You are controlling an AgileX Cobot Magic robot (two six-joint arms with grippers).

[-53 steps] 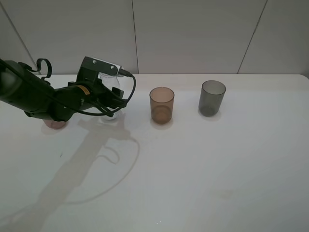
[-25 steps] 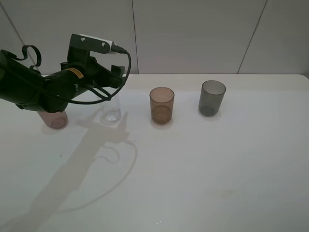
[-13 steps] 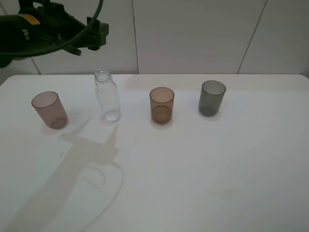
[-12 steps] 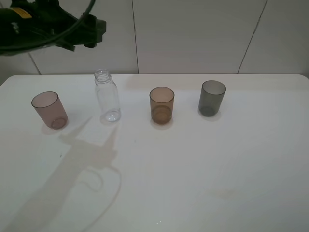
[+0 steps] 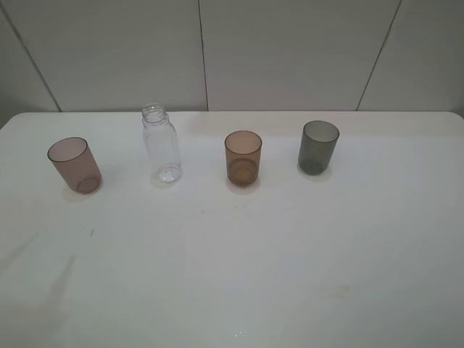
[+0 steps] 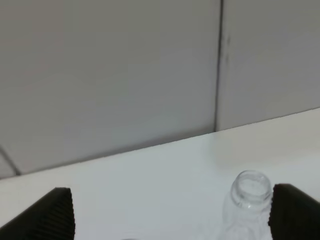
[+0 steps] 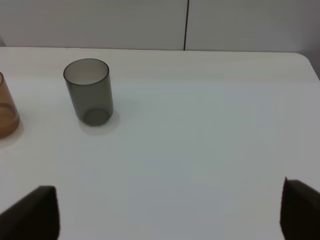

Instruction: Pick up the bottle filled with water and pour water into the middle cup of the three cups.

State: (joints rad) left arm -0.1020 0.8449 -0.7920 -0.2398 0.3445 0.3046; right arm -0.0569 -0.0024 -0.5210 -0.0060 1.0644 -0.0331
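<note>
The clear uncapped bottle [image 5: 161, 145] stands upright on the white table [image 5: 290, 239], between the pinkish-brown cup [image 5: 74, 164] and the amber middle cup [image 5: 243, 157]. The dark grey cup [image 5: 319, 147] stands at the right. I cannot make out water in the bottle or in the cups. Neither arm shows in the exterior high view. In the left wrist view my left gripper [image 6: 172, 217] is open and empty, high and back from the bottle's neck [image 6: 248, 192]. My right gripper [image 7: 167, 212] is open and empty, apart from the grey cup [image 7: 88, 91] and the amber cup [image 7: 6, 112].
A panelled grey wall [image 5: 290, 51] rises behind the table's far edge. The table's right rear corner [image 7: 305, 57] shows in the right wrist view. A faint arm shadow [image 5: 43, 283] lies on the front left of the table.
My left gripper, earlier around the bottle, has let it go, risen up and to the left and left the exterior view. The bottle stays upright in its place. The cups have not moved.
</note>
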